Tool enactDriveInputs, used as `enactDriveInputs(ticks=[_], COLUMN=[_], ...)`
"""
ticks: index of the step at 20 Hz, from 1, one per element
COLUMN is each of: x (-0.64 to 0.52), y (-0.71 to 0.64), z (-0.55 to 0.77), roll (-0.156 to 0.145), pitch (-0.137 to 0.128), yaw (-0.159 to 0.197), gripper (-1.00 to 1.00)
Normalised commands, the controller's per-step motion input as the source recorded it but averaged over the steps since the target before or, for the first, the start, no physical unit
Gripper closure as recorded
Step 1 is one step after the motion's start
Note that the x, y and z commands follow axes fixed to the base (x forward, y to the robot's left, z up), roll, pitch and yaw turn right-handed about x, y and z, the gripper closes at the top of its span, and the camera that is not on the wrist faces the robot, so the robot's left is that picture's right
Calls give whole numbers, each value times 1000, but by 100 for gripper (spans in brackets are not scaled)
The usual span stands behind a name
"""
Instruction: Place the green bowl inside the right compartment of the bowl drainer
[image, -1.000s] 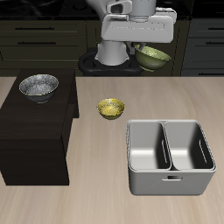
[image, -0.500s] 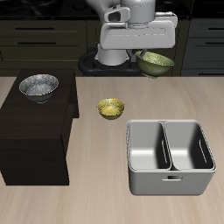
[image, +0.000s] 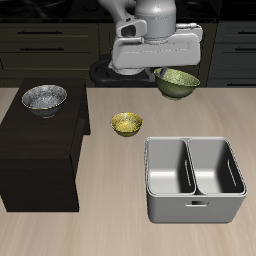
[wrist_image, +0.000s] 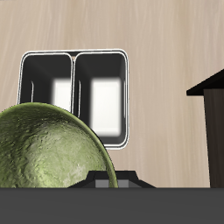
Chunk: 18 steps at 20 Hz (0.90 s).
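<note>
While the hand (image: 168, 72) has the green bowl (image: 176, 82) gripped up in the air behind the bowl drainer (image: 195, 179), it's mid-carry, so next it probably needs lowering into the right compartment.

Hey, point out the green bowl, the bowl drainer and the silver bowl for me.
green bowl (image: 177, 82), exterior view, on its outer side wall.
bowl drainer (image: 196, 212), exterior view, on its front wall near the handle slot.
silver bowl (image: 44, 97), exterior view, on its speckled inside.
</note>
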Motion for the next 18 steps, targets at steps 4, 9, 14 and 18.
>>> enactDriveInputs(ticks=[4,9,14,18], x=[320,198,79,121], y=[8,29,-75,-118], z=[-125,-150,-92,-135], roll=[-17,7,-11,-29], pitch=[20,29,15,19], yaw=[22,-8,-11,-1], gripper=[100,100,100,100])
